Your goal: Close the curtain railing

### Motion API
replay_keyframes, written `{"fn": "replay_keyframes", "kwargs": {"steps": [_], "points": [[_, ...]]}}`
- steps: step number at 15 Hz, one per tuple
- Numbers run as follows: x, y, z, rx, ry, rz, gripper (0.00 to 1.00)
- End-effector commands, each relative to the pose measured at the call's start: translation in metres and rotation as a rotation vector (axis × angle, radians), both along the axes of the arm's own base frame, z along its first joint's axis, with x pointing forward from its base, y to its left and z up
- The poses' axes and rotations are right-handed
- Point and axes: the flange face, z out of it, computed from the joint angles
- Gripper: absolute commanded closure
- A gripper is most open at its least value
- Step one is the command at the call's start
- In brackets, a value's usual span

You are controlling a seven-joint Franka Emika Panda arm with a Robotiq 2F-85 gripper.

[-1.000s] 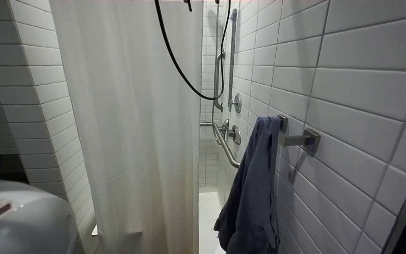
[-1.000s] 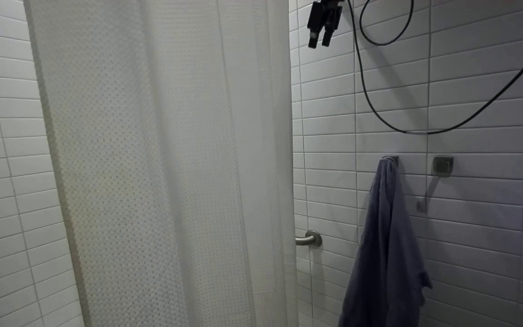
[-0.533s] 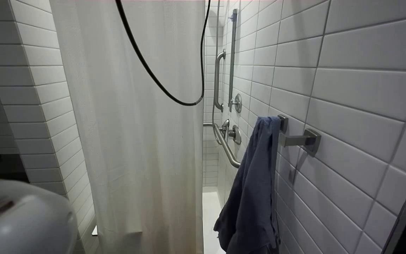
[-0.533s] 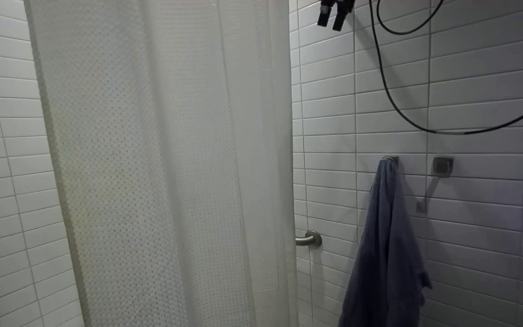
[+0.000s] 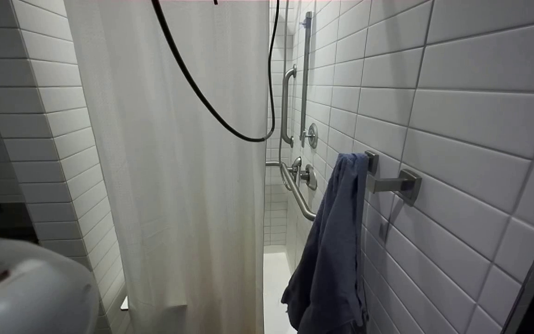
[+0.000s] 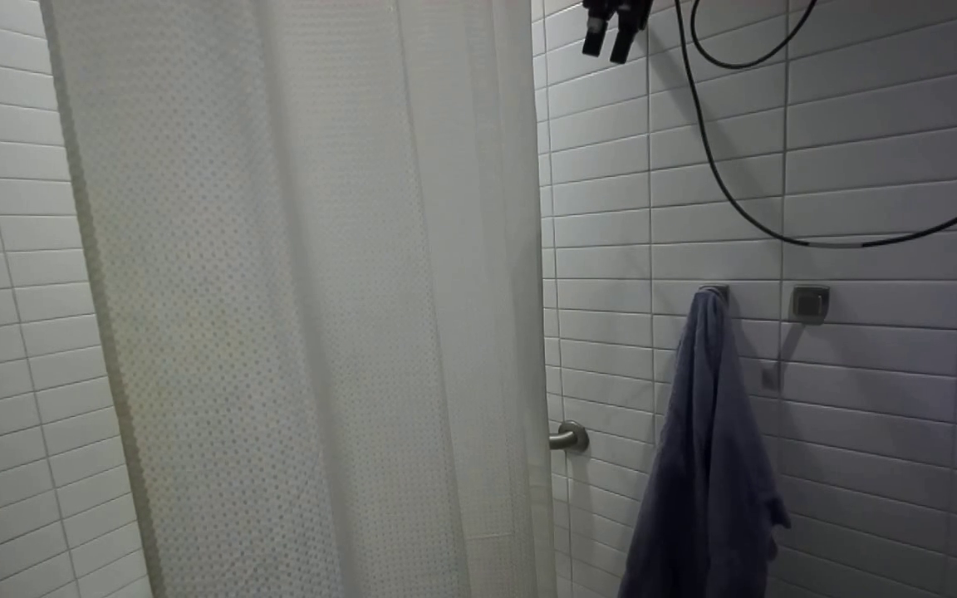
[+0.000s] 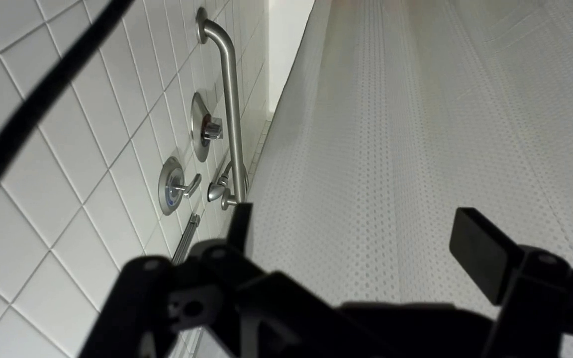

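Nearest to where I stand, a rounded white housing (image 5: pixel 30 285) fills the lower left corner in an exterior view; its label is blurred. A black cable (image 7: pixel 43 102) crosses the upper left corner of the wrist view and hangs as a loop in both exterior views. The fingers (image 7: pixel 483 256) are set wide apart, a broad gap separating their tips, and have hold of nothing. In an exterior view they point downward at the upper edge, with tile visible between them and the white curtain (image 6: pixel 304 291).

A metal hook (image 5: pixel 408 185) projects from the tiled wall (image 5: pixel 466 130); just past it, a blue-grey towel (image 5: pixel 332 246) hangs from a matching hook (image 5: pixel 372 162). The curtain hangs in long vertical folds across the shower entrance. Its edge on the hook side stops short of the tiled wall, exposing a strip of shower floor (image 5: pixel 275 287).

Past the curtain edge, the tiled wall carries a bent grab bar (image 7: pixel 230 79), two round control plates (image 7: pixel 169 188) and a vertical rail (image 5: pixel 305 79). The end wall (image 5: pixel 276 218), farthest away, is also tiled.
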Motion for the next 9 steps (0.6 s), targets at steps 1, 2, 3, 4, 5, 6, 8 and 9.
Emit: {"fn": "replay_keyframes", "kwargs": {"steps": [1,2,3,4,5,6,8,9], "points": [[-0.004,-0.005,-0.027,0.002,0.041,-0.038,0.00],[-0.005,-0.006,-0.037,0.001,0.057,-0.051,0.00],[-0.009,-0.007,-0.049,0.003,0.075,-0.058,0.00],[-0.013,-0.009,-0.059,0.001,0.092,-0.064,0.00],[-0.018,-0.012,-0.069,0.004,0.104,-0.069,0.00],[-0.025,-0.013,-0.079,0.009,0.112,-0.076,0.00],[-0.042,-0.015,-0.095,0.024,0.116,-0.078,0.00],[-0.051,-0.015,-0.102,0.025,0.116,-0.086,0.00]]}}
